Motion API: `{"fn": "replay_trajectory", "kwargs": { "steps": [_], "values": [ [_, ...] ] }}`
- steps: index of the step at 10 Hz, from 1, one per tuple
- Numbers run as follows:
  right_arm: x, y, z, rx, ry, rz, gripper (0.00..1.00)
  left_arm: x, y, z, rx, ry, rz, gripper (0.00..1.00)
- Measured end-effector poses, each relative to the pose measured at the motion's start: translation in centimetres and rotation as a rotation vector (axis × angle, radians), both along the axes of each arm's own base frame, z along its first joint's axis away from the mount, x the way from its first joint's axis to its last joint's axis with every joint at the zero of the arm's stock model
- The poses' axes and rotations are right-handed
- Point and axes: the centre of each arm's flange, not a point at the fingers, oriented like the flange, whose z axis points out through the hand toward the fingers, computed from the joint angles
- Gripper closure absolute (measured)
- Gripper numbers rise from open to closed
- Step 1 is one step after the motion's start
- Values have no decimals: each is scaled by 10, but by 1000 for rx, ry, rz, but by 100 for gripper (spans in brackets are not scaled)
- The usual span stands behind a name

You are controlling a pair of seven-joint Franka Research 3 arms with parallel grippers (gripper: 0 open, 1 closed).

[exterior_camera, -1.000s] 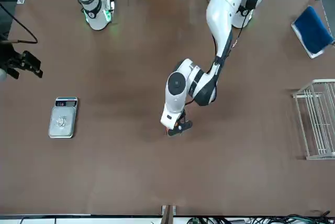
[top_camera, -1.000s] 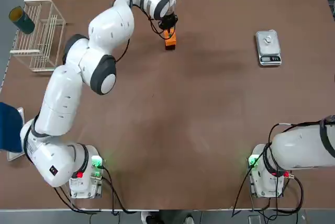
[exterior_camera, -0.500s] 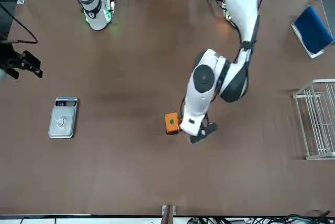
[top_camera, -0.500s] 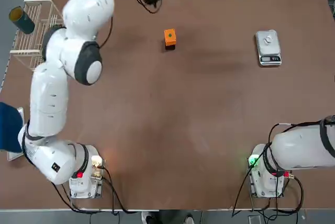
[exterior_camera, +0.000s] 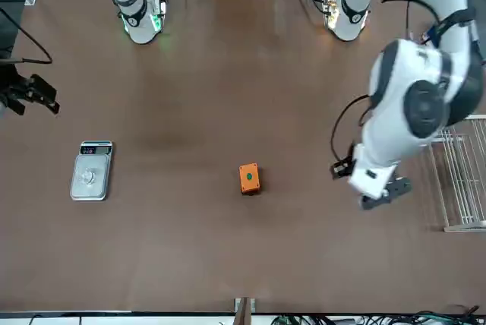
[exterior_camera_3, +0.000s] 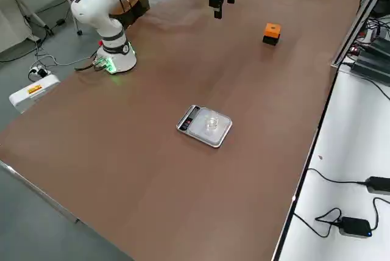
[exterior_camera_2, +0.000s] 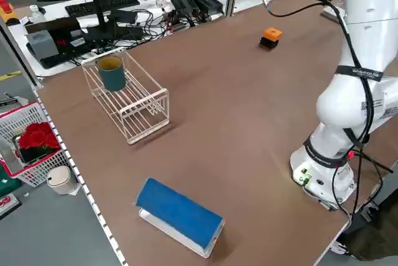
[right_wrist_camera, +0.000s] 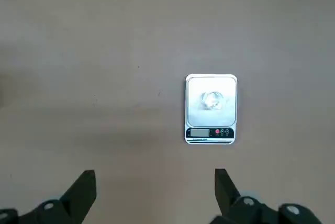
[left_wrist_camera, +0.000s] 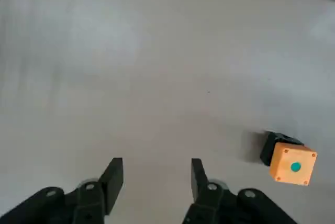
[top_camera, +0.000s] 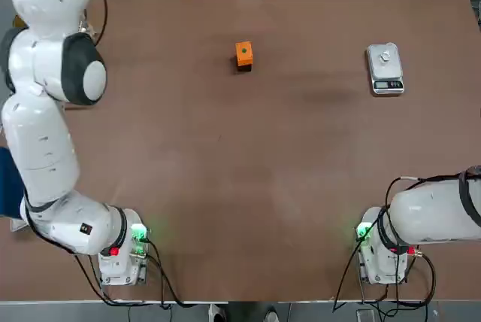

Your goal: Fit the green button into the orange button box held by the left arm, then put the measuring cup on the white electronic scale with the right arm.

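The orange box (top_camera: 243,53) stands alone on the counter (top_camera: 263,171) with the green button (top_camera: 243,52) seated in its top face, so the fitting looks done. The left claw (exterior_camera: 377,194) hangs well away from the box toward the wire rack (exterior_camera: 459,173), fingers apart and empty. The scale (top_camera: 385,69) lies well off to the box's other side, with what looks like a small clear cup (right_wrist_camera: 212,100) already on its platter, though I cannot tell for sure. The right claw (right_wrist_camera: 152,192) hangs above the counter looking down at the scale, fingers wide apart and empty. To do the next step well, I would first confirm the cup's place; if it needs seating, come straight down, grip the rim lightly and centre it on the platter.
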Motion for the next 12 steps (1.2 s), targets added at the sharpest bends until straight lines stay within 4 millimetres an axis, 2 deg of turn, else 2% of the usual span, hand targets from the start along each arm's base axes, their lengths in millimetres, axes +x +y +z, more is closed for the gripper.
{"fn": "replay_trajectory", "kwargs": {
  "steps": [1, 2, 3, 4, 6, 8, 9, 12],
  "values": [
    [0, -5, 1, 0, -2, -8, 0, -1, 24, 7, -19, 4, -11, 24],
    [0, -10, 2, -1, -5, -17, 0, -6, 41, 17, -33, 3, -18, 9],
    [-1, -15, 3, -1, -8, -26, 0, -14, 53, 29, -43, -2, -35, 0],
    [-1, -20, 4, -1, -10, -36, 0, -26, 64, 44, -50, -13, -61, 0],
    [-1, -25, 6, -1, -13, -45, 0, -62, 80, 82, -48, -47, -81, 0],
    [-1, -25, 6, -2, -14, -45, 0, -95, 88, 106, -35, -72, -134, 0],
    [-1, -25, 6, -2, -14, -44, 0, -101, 92, 108, -31, -76, -157, 0],
    [-1, -25, 6, -2, -14, -44, 0, -101, 104, 103, -18, -71, -226, 0]
  ]
}}
